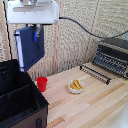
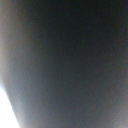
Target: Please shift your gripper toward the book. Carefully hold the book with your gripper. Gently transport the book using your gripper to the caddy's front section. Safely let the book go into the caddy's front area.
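Note:
The navy-blue book [image 1: 30, 46] hangs upright in the air, held at its upper edge by my gripper [image 1: 36, 31], whose blue-tipped fingers [image 1: 36, 34] are shut on it. The white hand sits at the top of the exterior view. The book hangs above the far part of the black caddy [image 1: 20, 97], which stands at the exterior view's left with an inner divider [image 1: 15, 92] showing. The book's lower corner is just over the caddy's back rim. The wrist view shows only a dark blurred surface [image 2: 65, 60] filling the picture, likely the book's cover.
A small red cup [image 1: 42, 83] stands on the wooden table [image 1: 95, 102] just beside the caddy. A white bowl with yellow food [image 1: 76, 86] sits mid-table. A black-and-silver toaster oven [image 1: 113, 57] with its door down is at the exterior view's right.

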Controlling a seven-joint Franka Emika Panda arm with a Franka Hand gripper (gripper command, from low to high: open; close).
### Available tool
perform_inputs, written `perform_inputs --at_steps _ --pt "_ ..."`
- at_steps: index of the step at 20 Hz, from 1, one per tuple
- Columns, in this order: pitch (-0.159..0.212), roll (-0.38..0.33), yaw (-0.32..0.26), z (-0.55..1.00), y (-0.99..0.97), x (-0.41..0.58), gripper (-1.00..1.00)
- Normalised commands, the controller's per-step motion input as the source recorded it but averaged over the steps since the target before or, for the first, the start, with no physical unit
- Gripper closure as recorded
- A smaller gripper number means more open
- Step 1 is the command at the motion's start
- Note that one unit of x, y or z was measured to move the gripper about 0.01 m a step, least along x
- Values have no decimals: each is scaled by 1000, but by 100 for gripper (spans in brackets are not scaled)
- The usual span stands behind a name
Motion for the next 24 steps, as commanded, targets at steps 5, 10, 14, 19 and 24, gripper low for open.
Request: perform_inputs --at_steps 5,10,14,19,24 --pt "16 -43 -146 -9 779 0 100" --pt "36 -56 -158 -86 724 -45 100" --pt "30 -53 -226 -134 524 -106 100" --pt "52 -55 -229 -134 428 -189 100" --pt "86 -46 -219 -106 211 -331 100"
